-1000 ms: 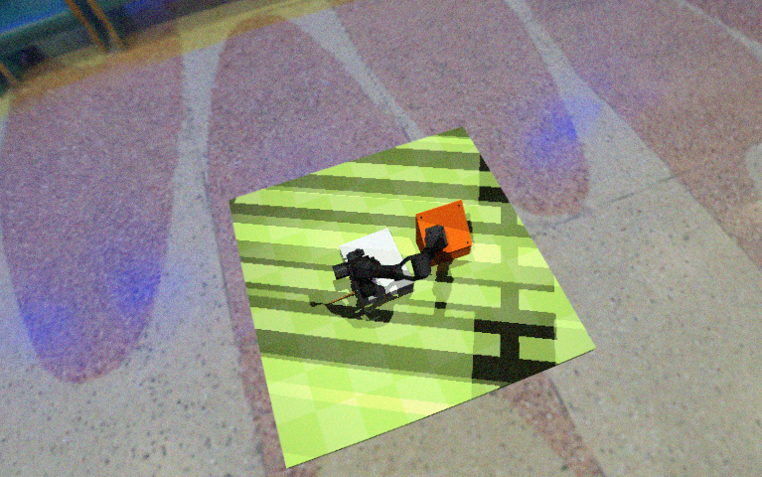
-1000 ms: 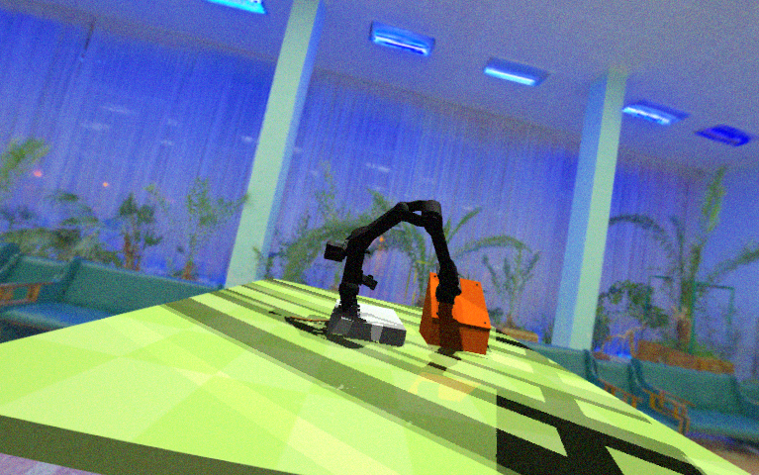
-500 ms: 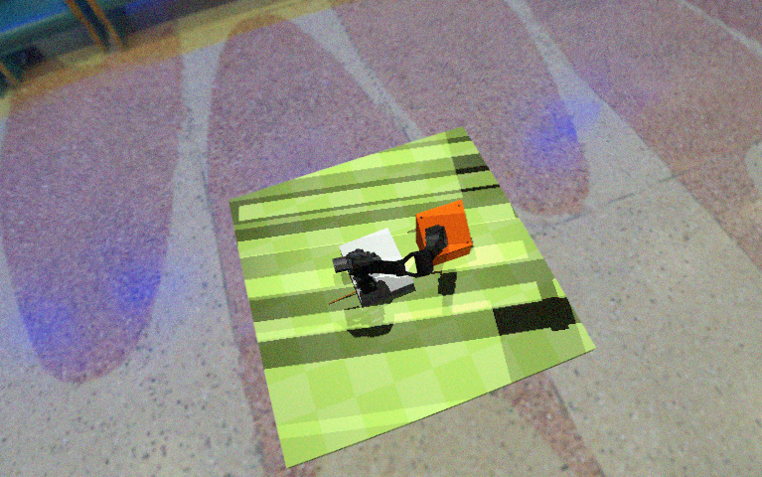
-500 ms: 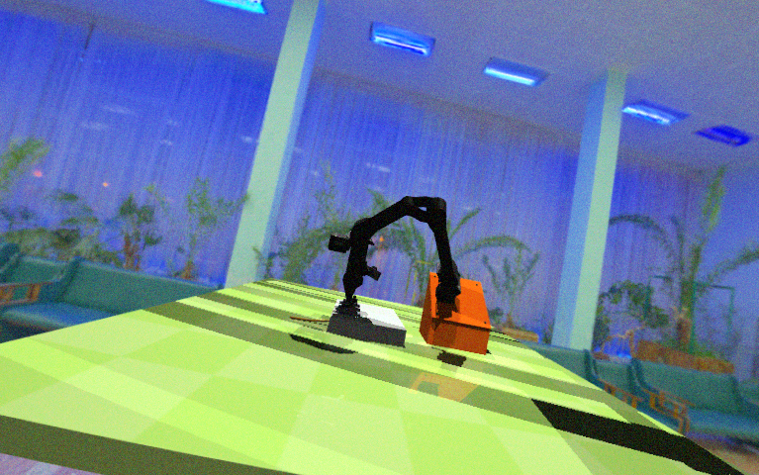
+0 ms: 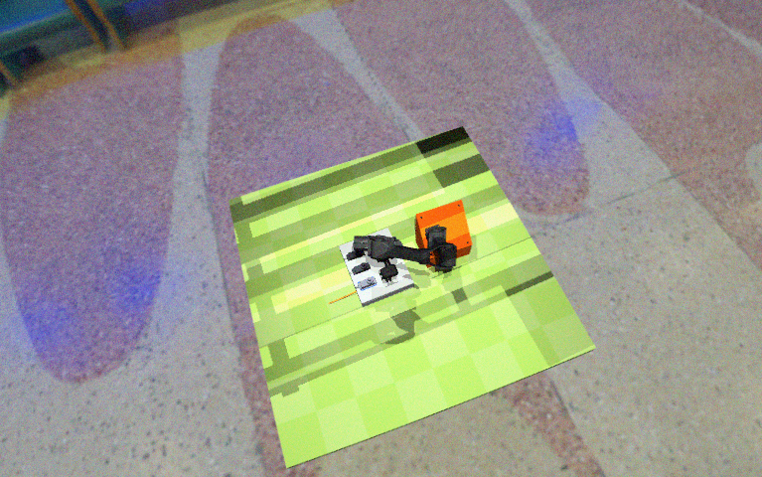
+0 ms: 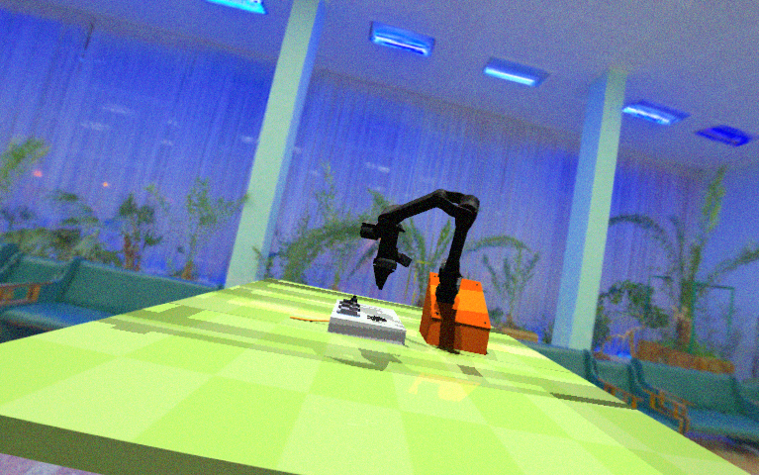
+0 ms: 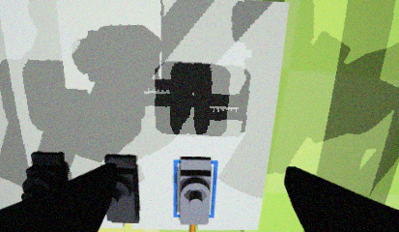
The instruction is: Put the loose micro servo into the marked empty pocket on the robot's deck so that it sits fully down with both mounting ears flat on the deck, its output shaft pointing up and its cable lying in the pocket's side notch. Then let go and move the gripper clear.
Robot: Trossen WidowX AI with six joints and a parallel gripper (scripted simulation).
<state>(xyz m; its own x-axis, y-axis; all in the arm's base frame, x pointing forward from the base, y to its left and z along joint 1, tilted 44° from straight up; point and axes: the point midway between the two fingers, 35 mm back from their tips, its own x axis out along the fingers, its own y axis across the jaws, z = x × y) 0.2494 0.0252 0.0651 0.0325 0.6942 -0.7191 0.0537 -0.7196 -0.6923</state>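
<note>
The grey micro servo (image 7: 195, 192) sits inside the blue-marked pocket on the white deck (image 7: 153, 111), with its round output shaft facing up. Its orange cable (image 7: 192, 227) leads out over the deck's near edge. My gripper (image 7: 202, 173) is open and empty, well above the servo, with one finger on each side of it in the wrist view. In the top view the servo (image 5: 365, 284) lies at the deck's (image 5: 376, 271) front corner, and the cable (image 5: 343, 295) trails onto the mat. In the exterior view the gripper (image 6: 382, 281) hangs clear above the deck (image 6: 366, 321).
Two dark servos (image 7: 123, 188) (image 7: 46, 176) sit mounted left of the pocket. A black part (image 7: 191, 97) sits in a recess at mid-deck. The arm's orange base box (image 5: 443, 227) stands right of the deck on the green checked mat.
</note>
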